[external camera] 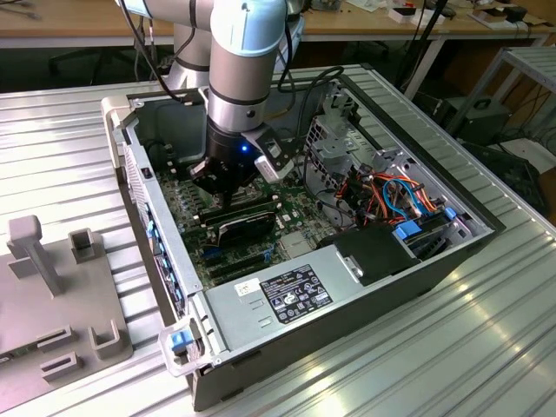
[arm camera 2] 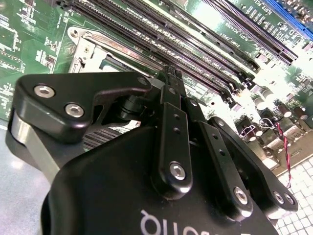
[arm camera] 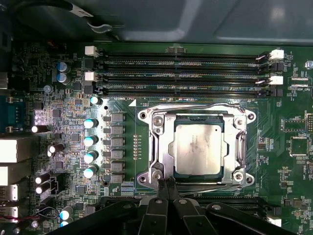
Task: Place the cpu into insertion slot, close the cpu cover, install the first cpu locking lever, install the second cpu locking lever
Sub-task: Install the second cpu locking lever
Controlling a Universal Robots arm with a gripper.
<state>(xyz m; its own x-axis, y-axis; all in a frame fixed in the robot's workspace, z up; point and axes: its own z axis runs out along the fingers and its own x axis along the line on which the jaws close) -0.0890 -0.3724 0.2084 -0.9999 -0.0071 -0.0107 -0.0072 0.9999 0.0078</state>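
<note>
At the centre of the first wrist view the cpu [arm camera: 198, 149] sits in the insertion slot [arm camera: 221, 123] under the closed cpu cover [arm camera: 161, 147]. The end effector [arm camera: 167, 188], fingertips pinched together and empty, meets the frame's lower edge; levering should go slowly and squarely.

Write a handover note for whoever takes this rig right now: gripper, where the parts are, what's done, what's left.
Gripper: shut, tips at the socket's edge, beside the end of a lever.
Cpu: seated in the slot.
Cover: down flat around the cpu.
Levers: that lever and the other lever lie low along the cover's sides; whether either is hooked cannot be told.
Done: cpu placed, cover closed.
Left: check that both levers are latched.
</note>
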